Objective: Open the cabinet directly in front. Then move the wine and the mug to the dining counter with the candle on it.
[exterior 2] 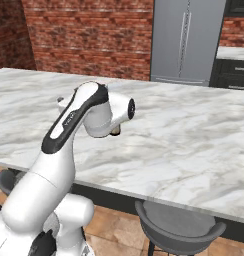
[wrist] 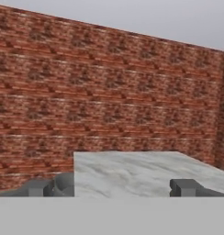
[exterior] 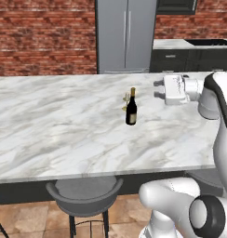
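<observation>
Here, arm held level above dining counter [exterior: 64, 121], gripper [exterior: 158, 89] fingers apart, empty, wine [exterior: 131, 107] nearby.

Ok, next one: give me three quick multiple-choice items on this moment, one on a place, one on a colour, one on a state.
1. Where does the wine stand?
A. on the marble dining counter
B. on the floor
C. in a sink

2. What colour is the wall behind the counter?
A. white
B. red-brown brick
C. green

3. How are the fingers?
A. shut on the wine
B. shut on a mug
C. open, holding nothing

Answers:
1. A: in the left base view the bottle stands upright on the veined top, just in front of the gold candle.
2. B: brick courses show in all three views.
3. C: in the hand view the two tips stand wide apart with nothing between them, and in the left base view they are off to the side of the bottle.
</observation>
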